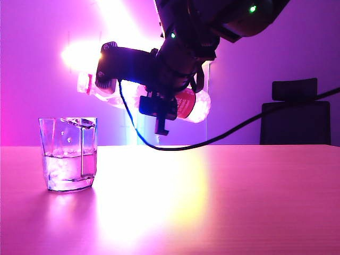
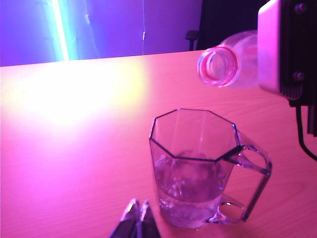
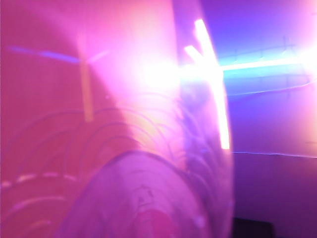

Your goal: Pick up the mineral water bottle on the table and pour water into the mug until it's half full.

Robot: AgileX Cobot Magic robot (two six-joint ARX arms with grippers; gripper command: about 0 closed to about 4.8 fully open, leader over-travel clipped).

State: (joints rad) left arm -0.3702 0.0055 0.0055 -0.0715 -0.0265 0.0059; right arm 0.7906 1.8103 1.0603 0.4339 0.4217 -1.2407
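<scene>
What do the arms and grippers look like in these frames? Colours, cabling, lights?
Right arm: glossy black housings with two small green indicator lights and a loose black cable hanging in a loop towards the table. The right gripper is a boxy black block; the left wrist view shows its flat side plate with screw heads. The left gripper shows only two slim, pale-edged fingertips pressed together. Everything is tinted pink-violet.

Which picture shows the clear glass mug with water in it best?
The left wrist view: the clear faceted glass mug shows its rim, handle and water. The exterior view shows the mug side-on, handle unclear. The right wrist view misses it.
</scene>
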